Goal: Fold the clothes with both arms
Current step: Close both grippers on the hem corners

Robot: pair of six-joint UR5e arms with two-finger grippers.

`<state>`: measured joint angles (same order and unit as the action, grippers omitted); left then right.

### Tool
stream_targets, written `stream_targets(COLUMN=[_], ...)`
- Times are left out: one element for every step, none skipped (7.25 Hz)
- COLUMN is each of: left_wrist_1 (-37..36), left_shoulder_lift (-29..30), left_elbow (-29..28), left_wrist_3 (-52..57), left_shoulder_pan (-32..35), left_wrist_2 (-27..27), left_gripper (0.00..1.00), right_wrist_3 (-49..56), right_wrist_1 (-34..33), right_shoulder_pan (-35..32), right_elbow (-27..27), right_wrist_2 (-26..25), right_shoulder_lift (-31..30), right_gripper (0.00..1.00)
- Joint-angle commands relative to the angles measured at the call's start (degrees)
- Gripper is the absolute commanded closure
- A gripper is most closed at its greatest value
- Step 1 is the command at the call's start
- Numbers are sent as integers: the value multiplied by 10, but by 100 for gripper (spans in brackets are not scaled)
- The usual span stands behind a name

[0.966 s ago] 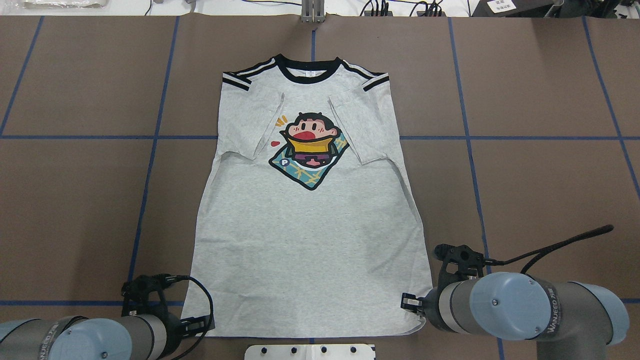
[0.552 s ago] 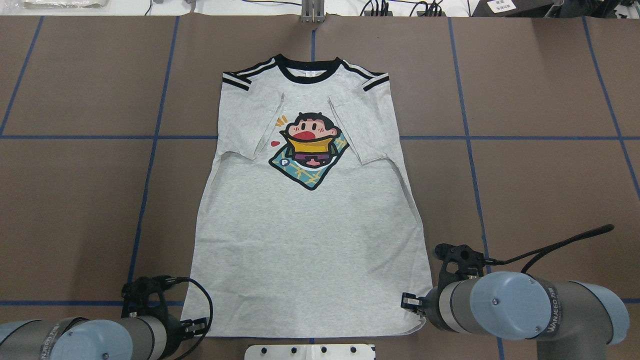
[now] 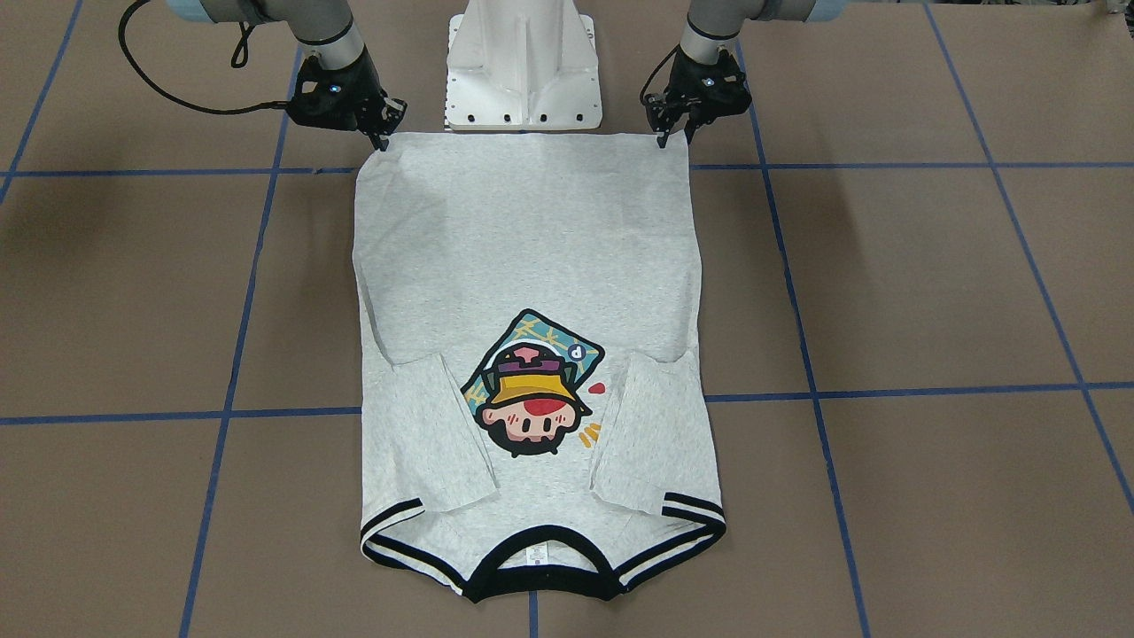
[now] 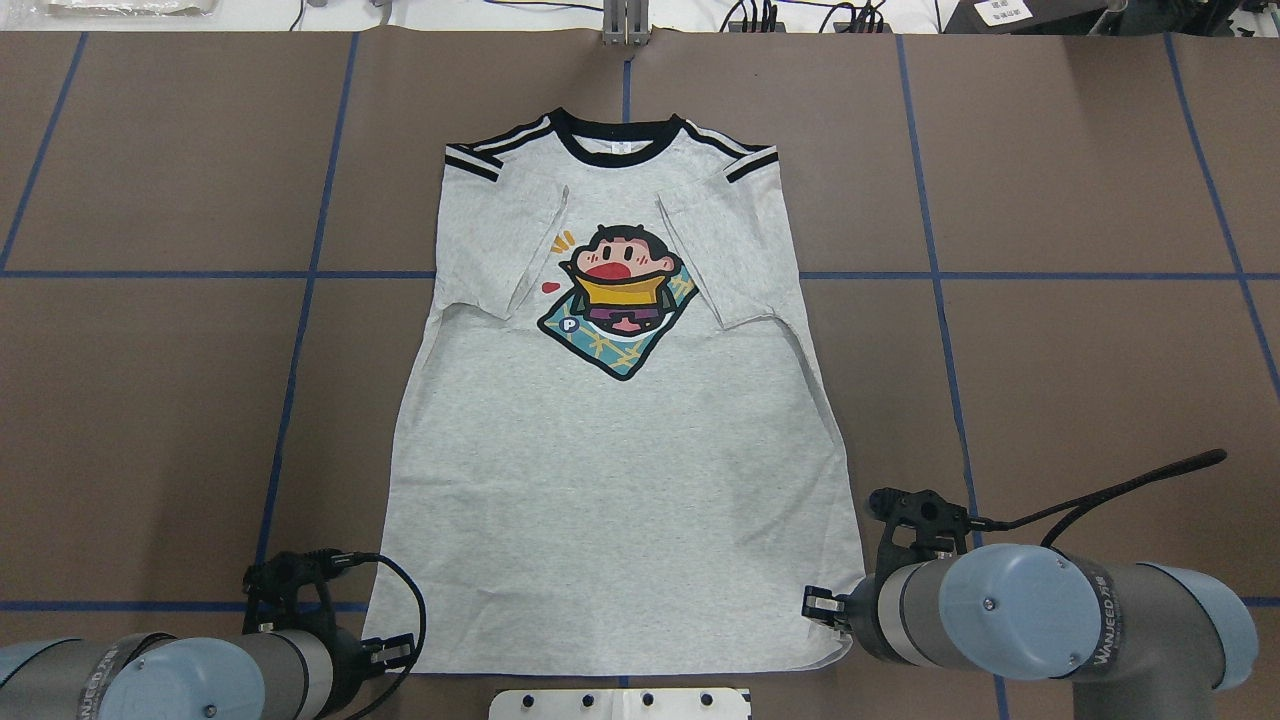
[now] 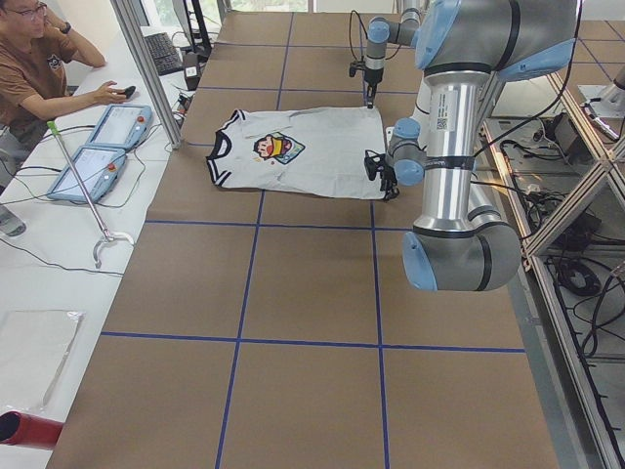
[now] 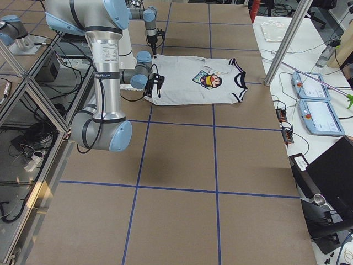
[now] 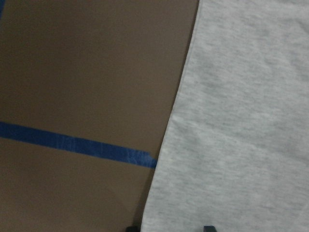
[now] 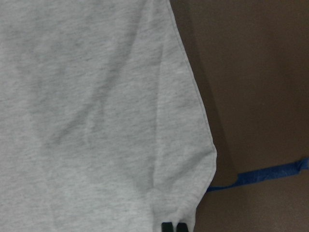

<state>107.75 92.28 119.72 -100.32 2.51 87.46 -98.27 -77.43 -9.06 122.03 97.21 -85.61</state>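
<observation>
The T-shirt [image 4: 620,480] lies flat on the table [image 4: 1100,350], sleeves folded in, hem nearest the robot — its two corners within reach for lifting. The right gripper [image 3: 383,142] is clamped on one corner; the left gripper [image 3: 674,139] straddles the other's edge, jaws apart

The right arm [image 4: 1150,610] and the left arm [image 4: 60,680] are showing silver-grey tubes capped with rounded light blue joint caps [image 4: 1020,612]; the near right cap is carrying one small central screw. Dark WANJEED lettering [image 4: 1104,625] is running across the right arm's grey band. Thin black cables [image 4: 1120,488] are trailing from both wrists. The right gripper [image 3: 383,142] and left gripper [image 3: 675,137] are showing black, angular frames. Between the arms, a white pedestal [image 3: 523,62] is showing dark screws along its foot.
</observation>
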Motion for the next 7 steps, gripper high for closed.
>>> stream_targets(left_wrist_1=[0,0,0,-1,-1,-1,-2], left_shoulder_lift=[0,0,1,1,1,2,3], left_elbow=[3,2,2,2,2,4,13], left_wrist_3=[4,4,4,4,3,2,2], left_shoulder_pan=[0,0,0,0,1,2,3], left_wrist_2=[0,0,1,1,0,1,3], left_gripper=[55,63,77,88,100,100,100], right_wrist_3=[0,0,0,0,0,-1,-1], right_wrist_1=[1,0,1,0,0,1,1], right_shoulder_pan=[0,0,0,0,0,0,0], right_elbow=[-1,-2,-2,-2,-2,0,2], right_wrist_2=[0,1,1,1,1,0,-1], right_shoulder_lift=[0,0,0,0,0,1,0], right_gripper=[100,100,100,100,100,100,100])
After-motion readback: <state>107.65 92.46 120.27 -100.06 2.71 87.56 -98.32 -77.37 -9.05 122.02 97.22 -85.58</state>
